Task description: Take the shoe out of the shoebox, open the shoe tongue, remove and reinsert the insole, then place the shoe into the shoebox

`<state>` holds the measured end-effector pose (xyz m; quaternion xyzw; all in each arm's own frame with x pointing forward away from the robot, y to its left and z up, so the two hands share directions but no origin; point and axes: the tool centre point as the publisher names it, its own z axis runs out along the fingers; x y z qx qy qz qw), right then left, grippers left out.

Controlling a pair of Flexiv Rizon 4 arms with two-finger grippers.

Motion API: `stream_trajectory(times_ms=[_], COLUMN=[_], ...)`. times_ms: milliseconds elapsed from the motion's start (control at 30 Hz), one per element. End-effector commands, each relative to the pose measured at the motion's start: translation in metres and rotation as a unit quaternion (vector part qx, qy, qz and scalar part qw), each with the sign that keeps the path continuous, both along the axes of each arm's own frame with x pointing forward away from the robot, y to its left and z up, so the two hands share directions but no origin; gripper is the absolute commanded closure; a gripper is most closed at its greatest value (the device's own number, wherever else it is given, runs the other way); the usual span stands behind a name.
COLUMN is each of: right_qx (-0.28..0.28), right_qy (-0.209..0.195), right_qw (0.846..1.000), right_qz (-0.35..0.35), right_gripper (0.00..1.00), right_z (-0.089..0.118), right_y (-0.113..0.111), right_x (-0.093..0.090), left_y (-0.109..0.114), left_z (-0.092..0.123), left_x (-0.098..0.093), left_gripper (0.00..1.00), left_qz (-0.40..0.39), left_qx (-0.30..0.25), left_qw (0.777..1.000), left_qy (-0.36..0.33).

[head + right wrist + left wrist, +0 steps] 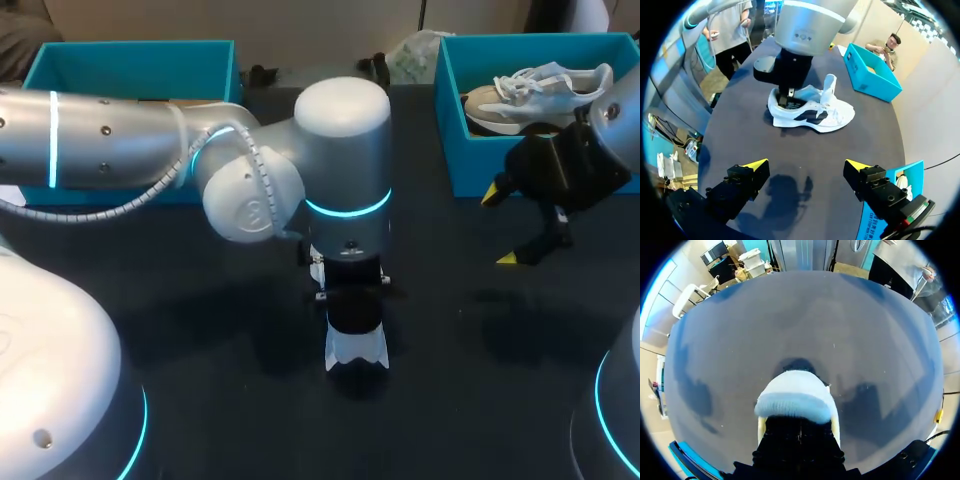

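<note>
A white shoe [815, 114] with dark side marks lies on the black table, its toe pointing away from my left arm. In the head view only its heel [356, 352] shows under the left wrist. My left gripper [788, 97] points straight down into the shoe's opening at the heel, shut; what its tips touch is hidden. The left wrist view shows the white heel rim [796, 396] right ahead of that gripper. My right gripper [806, 166] hangs open over bare table, well short of the shoe, beside the right shoebox [452, 150].
The teal right shoebox holds a second pale shoe [540, 88]. Another teal box [130, 62] stands at the back left. Bare black tabletop [480, 330] lies between the shoe and my right gripper.
</note>
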<state>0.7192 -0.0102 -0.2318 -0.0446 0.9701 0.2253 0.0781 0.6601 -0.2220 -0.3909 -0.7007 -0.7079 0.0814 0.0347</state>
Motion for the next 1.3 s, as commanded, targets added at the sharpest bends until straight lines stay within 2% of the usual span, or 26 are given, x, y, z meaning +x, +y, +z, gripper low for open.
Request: stream_trajectory(times_ms=[33, 200, 400, 667, 933, 1200, 1233, 1300], right_qx=[-0.001, -0.001, -0.001, -0.001, -0.001, -0.001, -0.001, -0.001], right_qy=[-0.001, -0.001, -0.001, -0.001, -0.001, -0.001, -0.001, -0.001], right_qw=[1.0, 1.0, 1.0, 1.0, 1.0, 1.0, 1.0, 1.0], right_qz=[-0.001, -0.001, -0.001, -0.001, -0.001, -0.001, -0.001, -0.001], right_gripper=[0.0, 0.0, 0.0, 0.0, 0.0, 0.0, 0.0, 0.0], right_z=[-0.001, -0.001, -0.001, -0.001, -0.001, -0.001, -0.001, -0.001], right_y=[0.001, 0.001, 0.001, 0.001, 0.001, 0.001, 0.001, 0.001], right_x=[0.0, 0.0, 0.0, 0.0, 0.0, 0.0, 0.0, 0.0], left_y=[-0.005, -0.003, 0.007, 0.015, 0.012, 0.008, 0.007, 0.007], left_z=[-0.017, -0.02, 0.002, 0.032, 0.038, 0.042, 0.042, 0.042], left_x=[-0.001, 0.003, 0.016, 0.044, 0.07, 0.078, 0.079, 0.079], left_gripper=[1.0, 1.0, 1.0, 1.0, 1.0, 1.0, 0.96, 0.54], left_qz=[0.002, 0.003, 0.015, 0.038, 0.044, 0.035, 0.031, 0.031], left_qx=[0.004, 0.015, 0.011, 0.013, 0.018, 0.016, 0.019, 0.019], left_qw=[1.0, 1.0, 0.999, 0.995, 0.991, 0.991, 0.991, 0.991], left_qy=[-0.004, -0.012, -0.042, -0.092, -0.123, -0.128, -0.131, -0.129])
